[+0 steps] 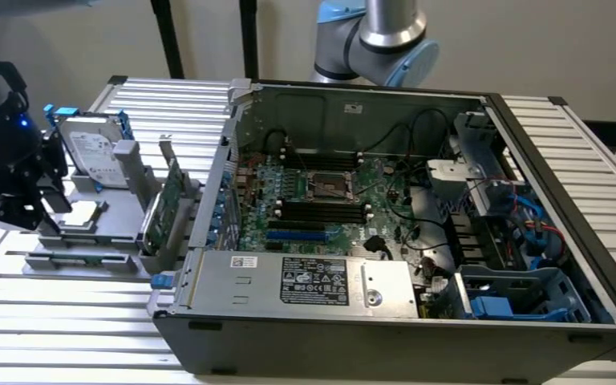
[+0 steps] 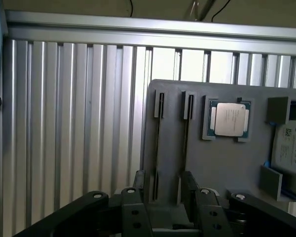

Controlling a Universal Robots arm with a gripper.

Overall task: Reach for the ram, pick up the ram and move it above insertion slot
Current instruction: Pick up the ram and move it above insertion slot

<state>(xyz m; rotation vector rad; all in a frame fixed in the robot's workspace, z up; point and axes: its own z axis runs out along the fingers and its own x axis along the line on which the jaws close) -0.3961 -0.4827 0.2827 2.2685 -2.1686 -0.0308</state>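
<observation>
spread hand over grey tray

Clear passage: the bare ribbed table beside the grey fixture. On the fixture, two narrow grooves run side by side, close together. The gripper hangs over one end of them, fingers spread. The CPU lies just beside the grooves; the hard drive stands upright past it. A green card stands on edge between fixture and case, blocking a straight low crossing. Inside the case, the board slots are open from above; cables run near them, toward the exterior view's right. An arm joint stands behind the far wall.
</observation>
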